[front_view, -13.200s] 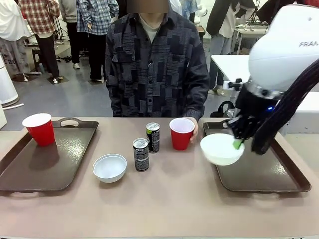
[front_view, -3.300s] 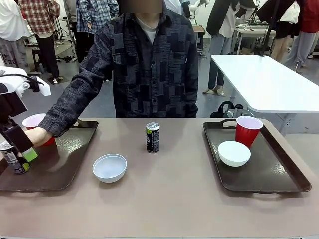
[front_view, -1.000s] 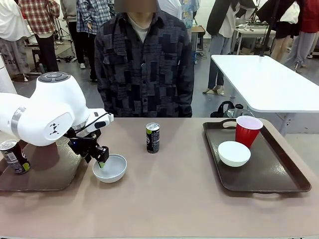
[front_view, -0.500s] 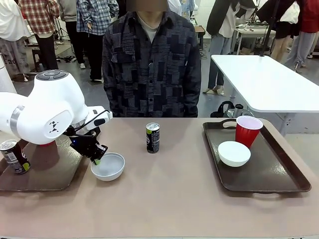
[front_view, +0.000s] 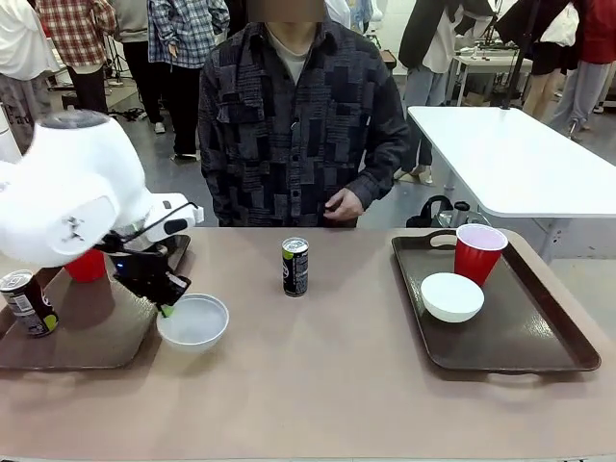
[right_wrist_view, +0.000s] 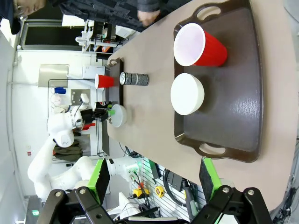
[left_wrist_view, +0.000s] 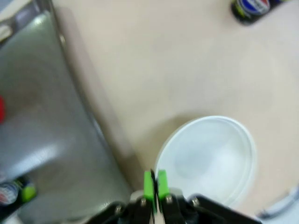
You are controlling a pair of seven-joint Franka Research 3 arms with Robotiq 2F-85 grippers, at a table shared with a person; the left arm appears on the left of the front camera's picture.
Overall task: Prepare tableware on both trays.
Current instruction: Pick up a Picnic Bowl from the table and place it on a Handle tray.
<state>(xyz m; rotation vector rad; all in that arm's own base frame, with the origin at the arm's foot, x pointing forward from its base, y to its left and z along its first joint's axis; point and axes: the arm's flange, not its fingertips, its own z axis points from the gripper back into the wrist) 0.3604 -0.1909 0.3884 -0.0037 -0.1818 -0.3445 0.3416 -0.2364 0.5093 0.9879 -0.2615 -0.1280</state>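
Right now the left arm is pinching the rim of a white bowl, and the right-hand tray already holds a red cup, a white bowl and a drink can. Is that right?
Not quite. The right-hand tray holds only a red cup and a white bowl, as the front view shows. The nearest drink can stands on the bare table. The left gripper does pinch the other bowl's rim.

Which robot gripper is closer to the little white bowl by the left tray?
The left gripper: it is pinching that small round white bowl at the rim. The right gripper hangs open, raised off to the side, not above the right tray.
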